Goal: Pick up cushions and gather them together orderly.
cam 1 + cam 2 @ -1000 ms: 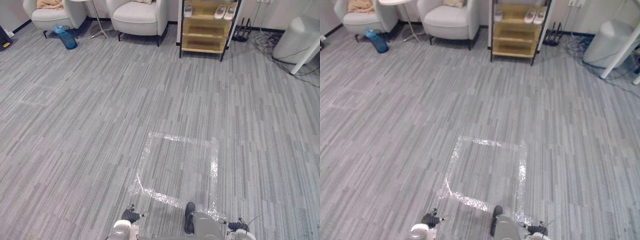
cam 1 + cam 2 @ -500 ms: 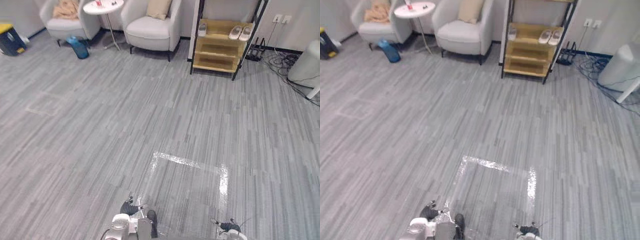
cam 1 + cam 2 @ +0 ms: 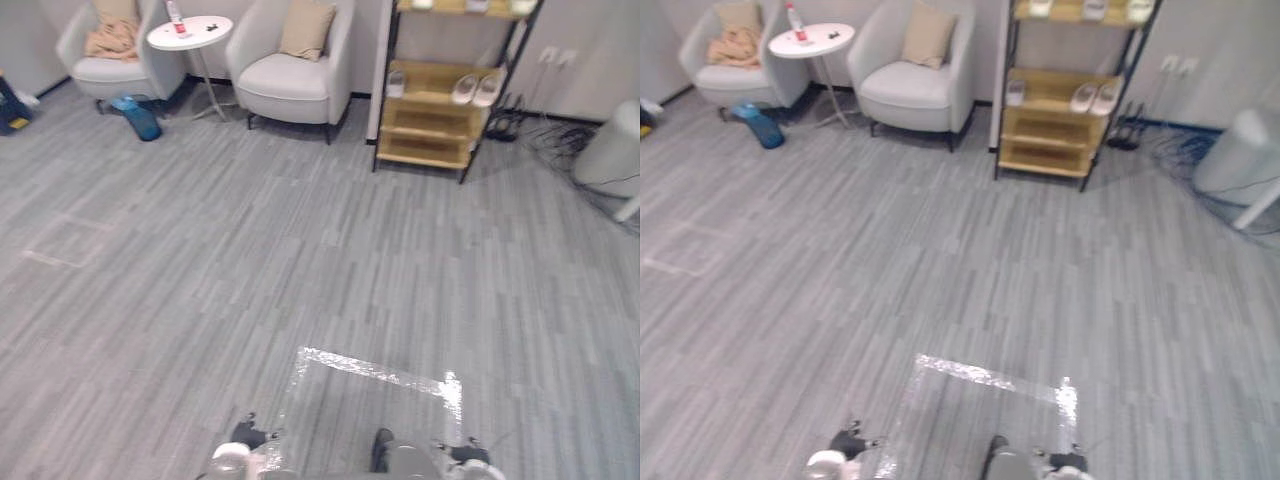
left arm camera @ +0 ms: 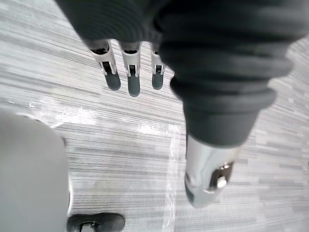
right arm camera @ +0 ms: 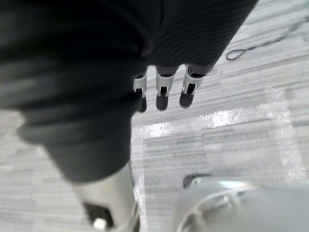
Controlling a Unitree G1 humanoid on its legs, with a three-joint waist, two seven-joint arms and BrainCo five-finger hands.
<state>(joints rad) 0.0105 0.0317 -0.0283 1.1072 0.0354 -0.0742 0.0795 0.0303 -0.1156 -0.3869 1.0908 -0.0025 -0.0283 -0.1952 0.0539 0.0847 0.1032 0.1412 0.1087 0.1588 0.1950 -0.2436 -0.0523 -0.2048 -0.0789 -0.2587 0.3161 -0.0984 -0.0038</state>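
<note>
Cushions set well apart across the far end of the room: a beige cushion (image 3: 926, 34) propped upright against the back of the nearer armchair (image 3: 908, 84), likely as a back rest, and a second beige cushion (image 3: 117, 9) against the back of the farther armchair (image 3: 112, 56), with a crumpled peach blanket (image 3: 732, 45) draped over that seat in front of it. Separated by a small round white side tabletop (image 3: 812, 38) carrying a bottle (image 3: 794, 19); not gathered, each on its own seat. Left robot hand (image 4: 130, 72) hanging low over the grey carpet floor (image 3: 250, 260), fingers straight and relaxed, holding nothing; right robot hand (image 5: 164, 89) likewise slack-fingered and empty, above the taped square (image 3: 375, 385) marked on the floor. Both cushions far ahead of either robot hand and off to the left, far beyond arm's reach from this spot. Wooden shoe rack (image 3: 1065, 90) with pale slippers to the right of the armchairs, blue wastebasket on the floor by the farther one. Judged from the layout: a walk toward the armchairs needed before any grasp.
</note>
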